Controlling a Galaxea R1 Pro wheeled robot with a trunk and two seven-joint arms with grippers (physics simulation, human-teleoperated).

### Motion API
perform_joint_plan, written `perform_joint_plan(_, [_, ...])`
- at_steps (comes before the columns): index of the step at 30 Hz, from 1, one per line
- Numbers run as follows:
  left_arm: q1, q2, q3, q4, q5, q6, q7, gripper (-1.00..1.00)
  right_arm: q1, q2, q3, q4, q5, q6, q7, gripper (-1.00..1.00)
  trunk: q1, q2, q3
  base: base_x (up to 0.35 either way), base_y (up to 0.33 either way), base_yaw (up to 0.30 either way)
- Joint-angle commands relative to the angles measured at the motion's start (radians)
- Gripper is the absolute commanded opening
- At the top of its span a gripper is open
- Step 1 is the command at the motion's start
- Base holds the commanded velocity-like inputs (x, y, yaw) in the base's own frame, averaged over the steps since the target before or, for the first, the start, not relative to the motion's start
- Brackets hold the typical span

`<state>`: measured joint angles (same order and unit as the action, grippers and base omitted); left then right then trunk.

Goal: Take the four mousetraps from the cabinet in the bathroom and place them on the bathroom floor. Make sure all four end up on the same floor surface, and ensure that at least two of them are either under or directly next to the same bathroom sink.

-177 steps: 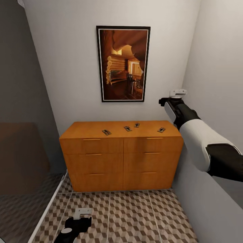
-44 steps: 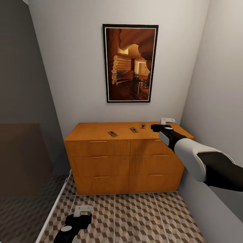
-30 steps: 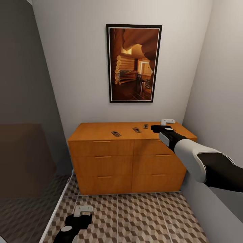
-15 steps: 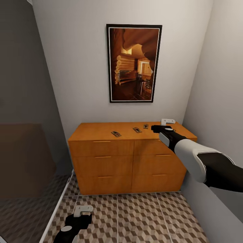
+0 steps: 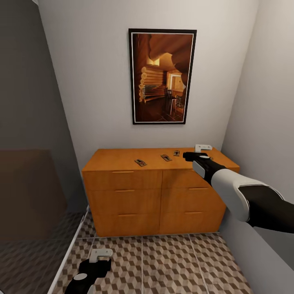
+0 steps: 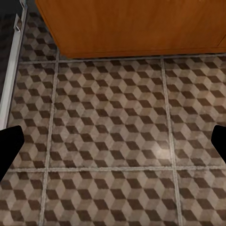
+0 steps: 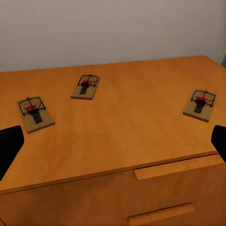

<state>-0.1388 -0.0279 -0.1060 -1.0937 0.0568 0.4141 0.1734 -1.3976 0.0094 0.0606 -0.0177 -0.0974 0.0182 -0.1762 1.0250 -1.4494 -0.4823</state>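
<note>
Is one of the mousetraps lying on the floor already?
No, the floor tiles in the left wrist view hold no trap, and the mousetraps lie on the cabinet top.

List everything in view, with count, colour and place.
mousetraps: four seen, tan boards with dark wire and a red mark, on the cabinet top, spread apart.
cabinet: one, orange-brown, against the back wall, drawers shut.
picture: one, dark-framed log-cabin scene, on the wall above the cabinet.
bathroom floor: brown, beige and white cube-pattern tiles, in front of the cabinet.
right gripper: black jaws on a black wrist, over the cabinet top's right end, open, holding nothing.
left gripper: black jaws, low over the floor, open, holding nothing.
</note>
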Motion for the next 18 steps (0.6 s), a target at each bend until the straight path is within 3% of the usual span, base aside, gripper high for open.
perform_joint_plan(1, [-0.001,0.000,-0.003,-0.001,0.006,0.005,0.008,1.00,0.002,0.000,0.007,-0.001,-0.010,0.002,-0.003,1.00,0.000,-0.001,-0.001,0.008,0.000,0.000])
perform_joint_plan(7, [0.000,0.003,-0.016,0.008,0.006,0.002,0.006,1.00,0.007,0.000,0.007,-0.001,-0.010,0.001,-0.004,1.00,0.000,-0.001,-0.001,0.003,0.000,0.000])
perform_joint_plan(11, [0.000,0.014,-0.022,0.069,0.003,-0.034,0.006,1.00,0.007,0.000,0.007,-0.001,-0.009,0.000,-0.003,1.00,0.000,-0.001,-0.001,0.000,0.000,0.000])
perform_joint_plan(13, [0.000,0.034,-0.023,0.138,0.002,-0.107,0.006,1.00,0.008,0.000,0.008,-0.001,-0.009,0.000,-0.003,1.00,0.000,-0.001,-0.001,0.000,0.000,0.000])
perform_joint_plan(16, [0.001,0.060,-0.024,0.277,0.001,-0.273,0.006,1.00,0.008,0.000,0.009,-0.001,-0.006,-0.001,-0.003,1.00,0.000,-0.001,-0.001,0.000,0.000,0.000])
perform_joint_plan(17, [0.001,0.070,-0.024,0.359,0.001,-0.372,0.006,1.00,0.008,0.001,0.009,-0.001,-0.003,-0.001,-0.003,1.00,0.000,-0.001,-0.001,0.000,0.000,0.000])
perform_joint_plan(18, [0.002,0.074,-0.024,0.404,0.001,-0.421,0.007,1.00,0.008,0.001,0.009,-0.002,-0.002,-0.001,-0.003,1.00,0.000,-0.001,-0.001,0.000,0.000,0.000])
